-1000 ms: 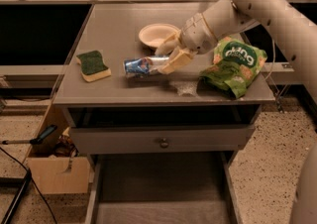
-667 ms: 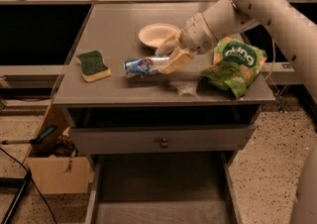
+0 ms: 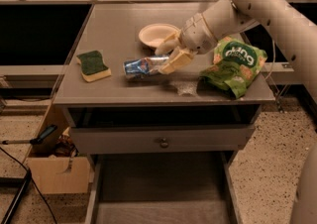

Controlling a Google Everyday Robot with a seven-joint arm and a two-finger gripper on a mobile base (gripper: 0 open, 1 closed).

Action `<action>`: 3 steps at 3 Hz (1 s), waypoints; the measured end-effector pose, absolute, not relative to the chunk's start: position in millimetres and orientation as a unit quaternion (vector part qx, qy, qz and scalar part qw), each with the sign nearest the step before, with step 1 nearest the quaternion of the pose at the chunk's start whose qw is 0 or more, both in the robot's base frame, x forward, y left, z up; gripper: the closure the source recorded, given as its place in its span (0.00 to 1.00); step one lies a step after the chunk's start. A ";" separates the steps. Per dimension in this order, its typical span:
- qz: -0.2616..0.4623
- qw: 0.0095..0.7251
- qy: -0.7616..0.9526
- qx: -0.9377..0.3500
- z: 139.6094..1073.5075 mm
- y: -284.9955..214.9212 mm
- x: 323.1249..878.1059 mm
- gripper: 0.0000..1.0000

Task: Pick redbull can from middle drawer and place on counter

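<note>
The redbull can (image 3: pixel 141 66) lies on its side over the front middle of the counter (image 3: pixel 116 25), silver and blue. My gripper (image 3: pixel 168 55) reaches in from the right, and its cream fingers (image 3: pixel 178 62) are opening at the can's right end. The can sits at or just above the counter top. The middle drawer (image 3: pixel 161 188) is pulled out below the cabinet front, and its grey floor shows nothing on it.
A green-and-yellow sponge (image 3: pixel 93 66) lies at the counter's left. A white bowl (image 3: pixel 157 34) sits behind the gripper. A green snack bag (image 3: pixel 234 64) lies at the right. A cardboard box (image 3: pixel 57 171) stands on the floor at the left.
</note>
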State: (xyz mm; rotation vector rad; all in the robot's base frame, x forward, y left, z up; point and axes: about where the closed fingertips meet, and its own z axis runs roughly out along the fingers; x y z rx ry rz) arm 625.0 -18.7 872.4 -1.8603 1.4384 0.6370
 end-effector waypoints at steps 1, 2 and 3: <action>0.245 0.345 0.554 -0.717 872.4 -18.6 625.0 0.04; 0.245 0.345 0.554 -0.717 872.4 -18.6 625.0 0.00; 0.245 0.345 0.554 -0.717 872.4 -18.6 625.0 0.00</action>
